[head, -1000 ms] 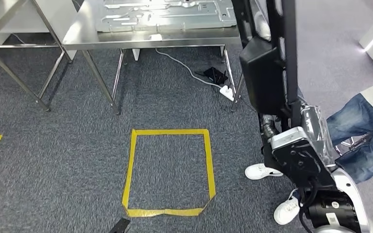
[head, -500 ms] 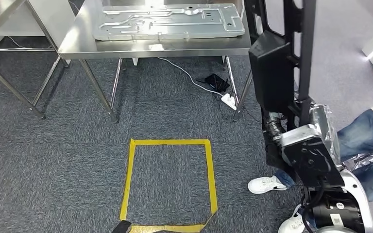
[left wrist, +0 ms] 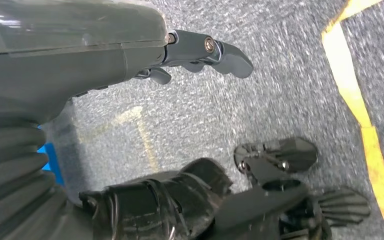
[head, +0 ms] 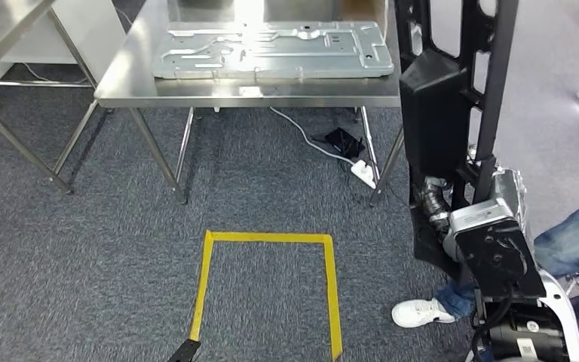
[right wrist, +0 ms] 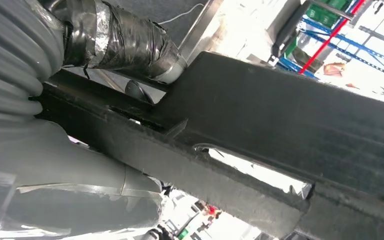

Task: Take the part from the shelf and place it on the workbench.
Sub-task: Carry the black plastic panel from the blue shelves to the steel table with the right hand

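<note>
Gripping black part [head: 452, 98] upright, long axis vertical, right hand [head: 452, 197] clasped at its lower end, left hand [left wrist: 190, 55] empty, fingers apart, steel workbench [head: 121, 89] ahead.

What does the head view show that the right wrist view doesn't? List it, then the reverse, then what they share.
Head view alone: a grey metal plate on the steel workbench, a yellow tape square on the carpet, a white power strip, and a person's white shoe.

Right wrist view alone: blue racking in the bright background.

Shared: the steel workbench and the long black part held upright by the right hand.
</note>
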